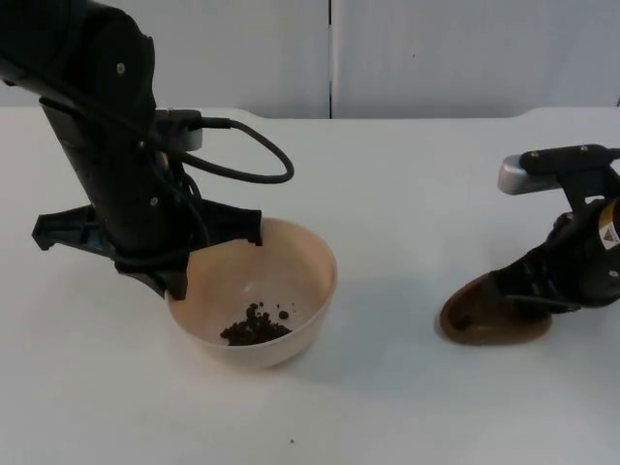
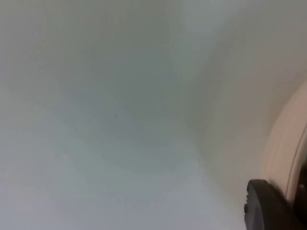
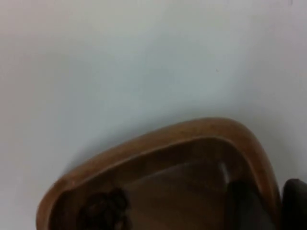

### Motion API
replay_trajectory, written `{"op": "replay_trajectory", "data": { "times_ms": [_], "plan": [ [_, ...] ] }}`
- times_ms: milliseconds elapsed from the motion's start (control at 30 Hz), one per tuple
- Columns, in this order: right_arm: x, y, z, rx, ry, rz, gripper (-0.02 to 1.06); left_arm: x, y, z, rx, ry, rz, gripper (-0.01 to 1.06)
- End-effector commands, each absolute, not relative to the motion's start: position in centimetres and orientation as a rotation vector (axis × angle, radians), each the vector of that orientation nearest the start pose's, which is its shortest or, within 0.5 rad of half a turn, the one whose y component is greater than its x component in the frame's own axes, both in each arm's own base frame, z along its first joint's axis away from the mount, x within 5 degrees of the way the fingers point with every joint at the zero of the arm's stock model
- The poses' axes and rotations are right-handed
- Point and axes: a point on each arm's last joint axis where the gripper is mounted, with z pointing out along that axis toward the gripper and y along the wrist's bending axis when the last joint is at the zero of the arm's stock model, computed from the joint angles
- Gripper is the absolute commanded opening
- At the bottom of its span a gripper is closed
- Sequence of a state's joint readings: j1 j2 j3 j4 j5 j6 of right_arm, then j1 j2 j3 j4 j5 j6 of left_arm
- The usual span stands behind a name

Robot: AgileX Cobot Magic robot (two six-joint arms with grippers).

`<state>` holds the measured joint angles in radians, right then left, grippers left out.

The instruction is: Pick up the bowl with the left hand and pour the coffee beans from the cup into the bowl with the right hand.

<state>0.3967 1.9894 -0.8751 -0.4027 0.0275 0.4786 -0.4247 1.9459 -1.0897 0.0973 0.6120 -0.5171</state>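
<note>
A pale peach bowl (image 1: 291, 266) stands left of the table's middle with a small heap of coffee beans (image 1: 254, 327) in its bottom. My left gripper (image 1: 177, 284) is shut on the bowl's left rim; in the left wrist view one black fingertip (image 2: 268, 208) lies against the bowl's wall (image 2: 283, 143). At the right, a brown wooden cup (image 1: 484, 322) stands on the table, its mouth up. My right gripper (image 1: 528, 295) is opening at its rim. In the right wrist view the cup (image 3: 158, 143) has a few dark beans (image 3: 103, 211) inside, and a finger (image 3: 240, 206) is inside its wall.
The white table (image 1: 407, 194) runs back to the grey partition wall (image 1: 436, 48). One stray bean (image 1: 292, 442) lies near the front edge. Open table surface separates the bowl from the cup.
</note>
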Motion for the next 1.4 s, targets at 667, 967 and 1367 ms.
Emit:
{"op": "replay_trajectory", "data": {
  "times_ms": [667,967,1367],
  "plan": [
    [31.9,13.0,13.3,-0.375,2.473,0.174,0.7,32.3,-14.1,15.9,0.012,2.832,-0.096,0.74],
    [30.7,12.0,18.7,-0.352,2.405,0.127,0.7,31.7,-13.8,19.9,0.049,2.725,-0.146,0.74],
    [27.6,10.3,26.4,-0.301,2.252,0.113,0.7,30.1,-13.1,25.7,0.125,2.556,-0.207,0.74]
  ]
}}
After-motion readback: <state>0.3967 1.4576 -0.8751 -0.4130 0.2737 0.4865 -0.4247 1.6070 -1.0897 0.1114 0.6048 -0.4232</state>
